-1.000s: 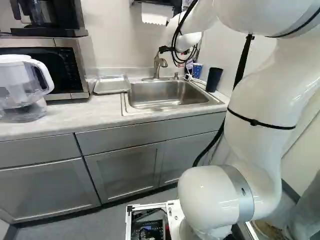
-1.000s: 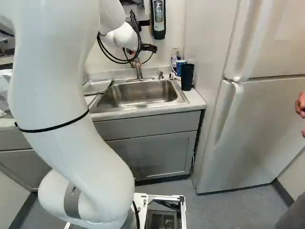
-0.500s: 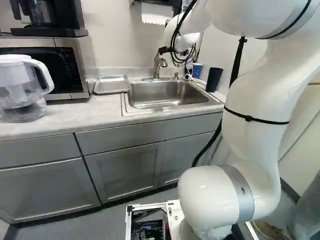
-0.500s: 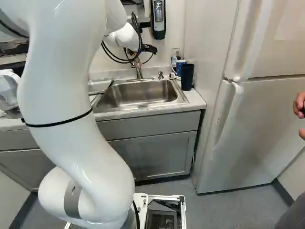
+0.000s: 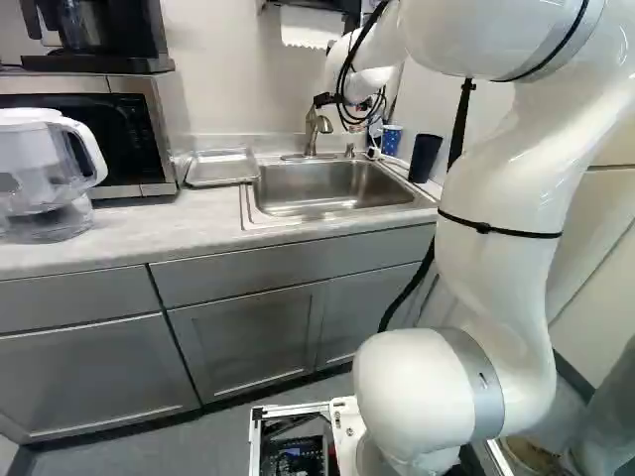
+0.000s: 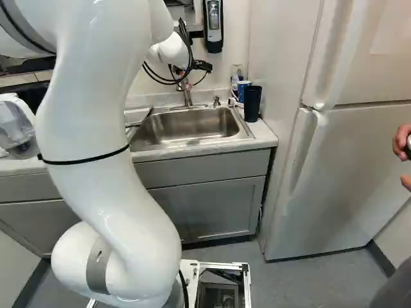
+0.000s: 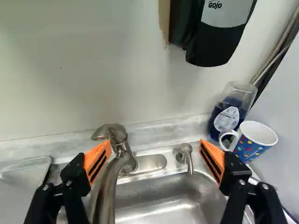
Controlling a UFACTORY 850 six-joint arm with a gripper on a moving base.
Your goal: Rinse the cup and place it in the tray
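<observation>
Wrist view — claw wide, pads well apart

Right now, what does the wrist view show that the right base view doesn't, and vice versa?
Only wrist: clearly, both orange pads of the pincer, standing apart, and the coloured dots on the mug.
Only right base: refrigerator, black tumbler, water-filter pitcher, cabinet door.
Both: soap dispenser, faucet, sink, metal tray, mug.

upright dotted cup, shallow tray, flanking sink
</observation>
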